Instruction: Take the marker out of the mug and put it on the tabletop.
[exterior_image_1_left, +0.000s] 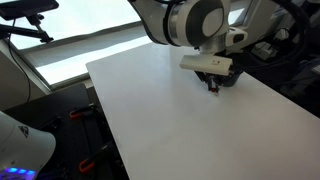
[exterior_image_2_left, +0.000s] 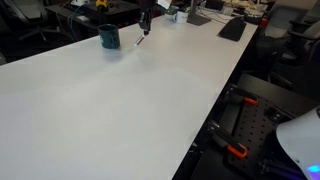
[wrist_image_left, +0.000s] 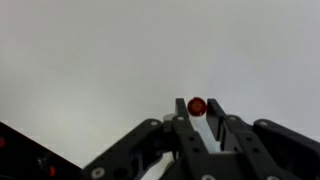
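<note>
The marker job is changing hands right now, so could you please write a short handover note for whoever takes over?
Gripper: shut on the marker; the red end shows between the fingers in the wrist view.
Marker: out of the mug, held slanted just beside it over the tabletop. Whether its lower tip touches the surface cannot be told.
Mug: upright near the far edge of the table.
Done: marker gripped and clear of the mug.
Left: probably carry it a little away from the mug, lower it, open the gripper so it lies on the tabletop, then retract.
</note>
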